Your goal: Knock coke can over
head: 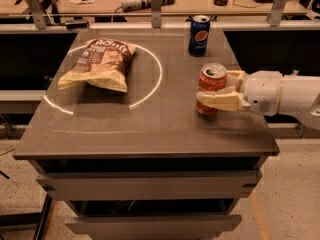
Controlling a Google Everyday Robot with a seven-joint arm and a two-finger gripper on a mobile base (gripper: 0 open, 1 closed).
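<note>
The red coke can stands upright on the right side of the grey table, silver top showing. My gripper reaches in from the right on a white arm. Its cream fingers straddle the can: one crosses the can's lower front, the other sits behind its right side. The jaws look closed against the can.
A blue Pepsi can stands upright at the back of the table, behind the coke can. A chip bag lies at the left inside a white circle mark. The table's right edge is close under the arm. A bench with tools runs behind.
</note>
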